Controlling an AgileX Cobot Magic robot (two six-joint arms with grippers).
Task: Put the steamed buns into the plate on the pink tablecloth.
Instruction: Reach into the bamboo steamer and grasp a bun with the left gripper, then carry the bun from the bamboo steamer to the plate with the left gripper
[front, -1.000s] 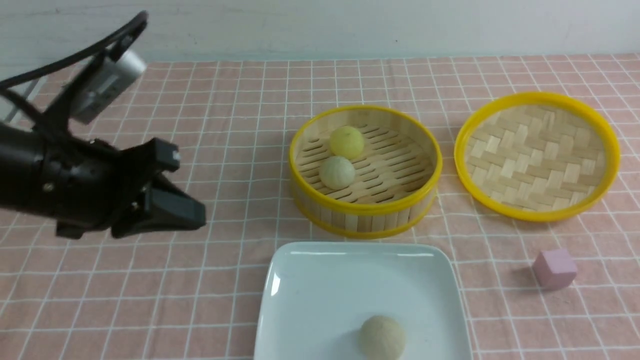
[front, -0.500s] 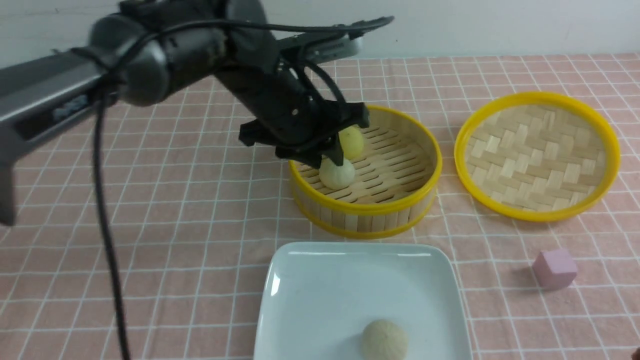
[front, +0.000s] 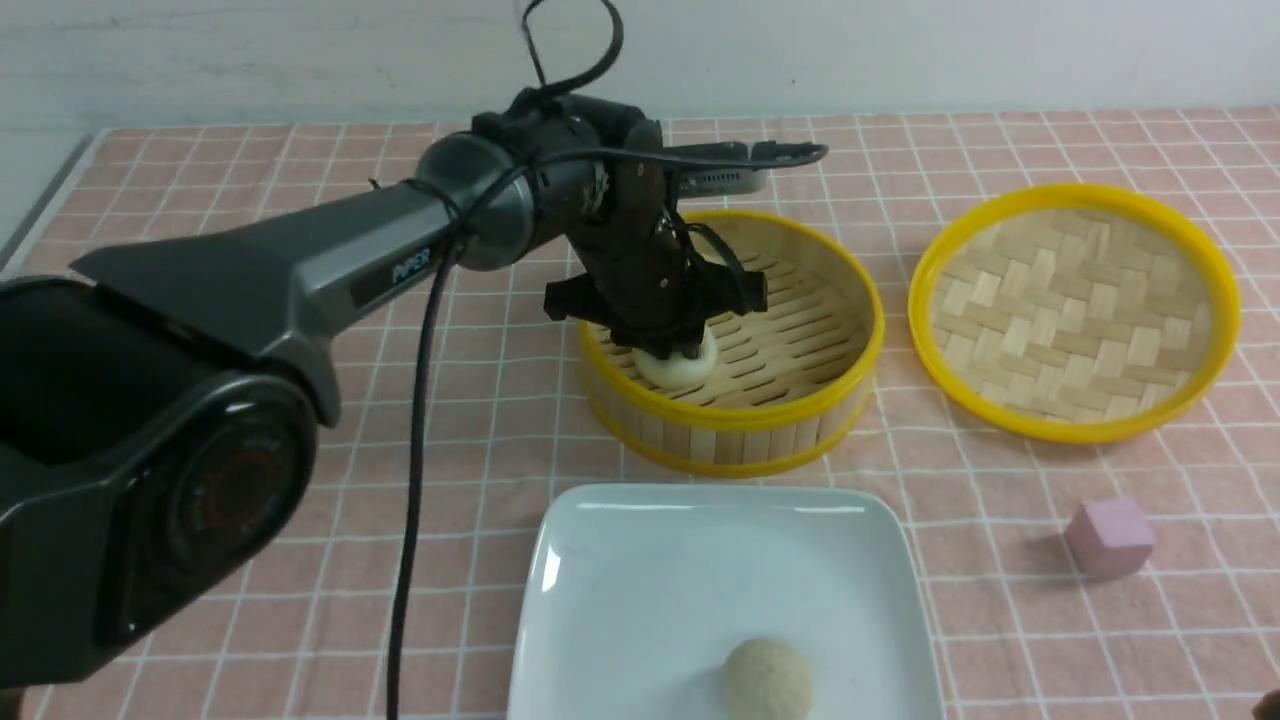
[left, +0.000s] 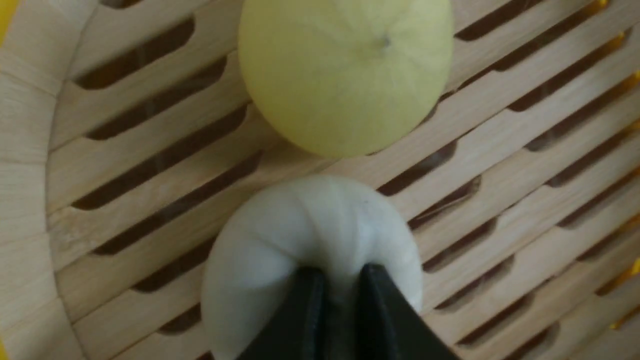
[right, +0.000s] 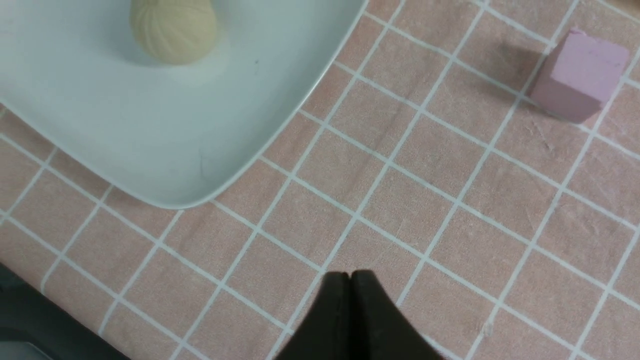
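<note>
My left claw (left: 341, 282) pinches narrow on the pale beige ridged steamed bun (front: 680, 371), mid-frame inside the yellow-rimmed bamboo steamer basket (front: 735, 425). Grasp step, I judge; next, lift clear of the pale yellow bun (left: 345, 75) toward the glossy white square plate (front: 640, 590), bottom centre.

The left arm (front: 300, 270) lies across the cloth's (front: 470, 560) left half and dips into the steamer (front: 740, 440), blocking its left side. There the yellow bun (left: 345, 70) sits just beside the pale bun (left: 280, 240), hardly a gap between. The steamer's right half is bare. The plate (front: 640, 580) is open but for one bun (front: 767, 680) near its middle. Lid (front: 1075, 310) and cube (front: 1108, 538) stand off right, bare cloth around the cube.
</note>
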